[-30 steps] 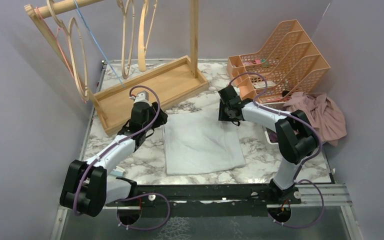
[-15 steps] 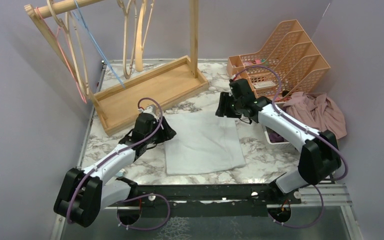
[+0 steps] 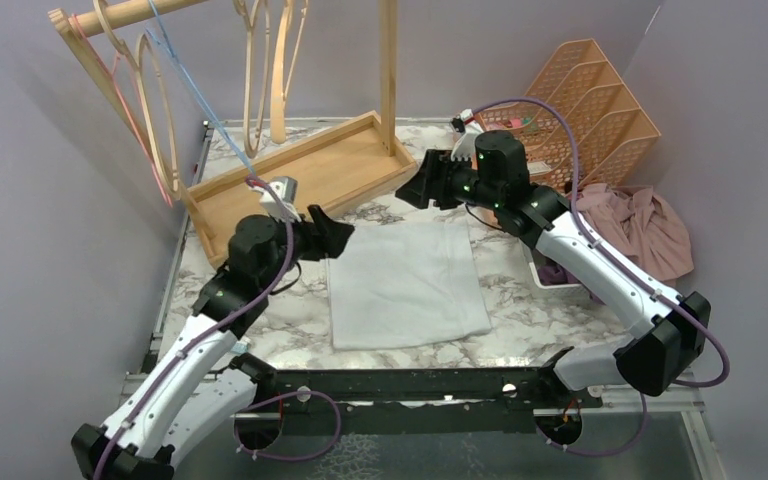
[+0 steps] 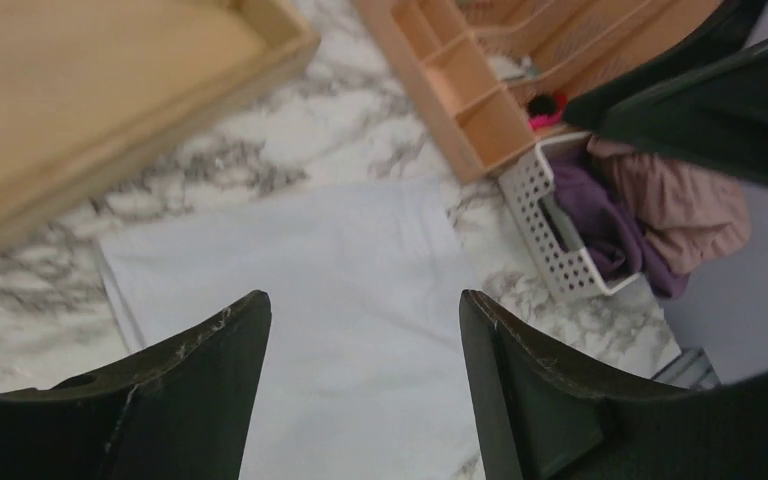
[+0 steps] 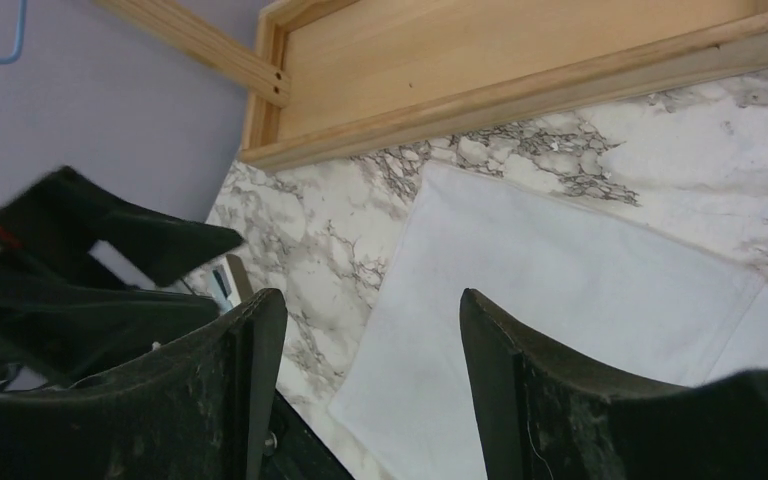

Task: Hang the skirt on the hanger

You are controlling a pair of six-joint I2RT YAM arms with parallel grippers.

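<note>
Marble table [image 3: 290,335] carrying, at rear left, a wooden rack whose tray base [image 3: 300,180] lies just beside the far left corner of the skirt [image 3: 405,285]. Wooden hangers [image 3: 282,90] hang from the rack's rail. The white skirt lies flat and folded at table centre, uncovered. Rear right: orange file organiser [image 3: 580,110], with a heap of pink cloth [image 3: 640,225] and a white basket [image 4: 550,215] of purple cloth near the skirt's right edge. Left gripper [image 3: 330,232] is raised over the skirt's far left corner, jaws wide, empty. Right gripper [image 3: 415,188] is raised over its far edge, jaws wide, empty.
</note>
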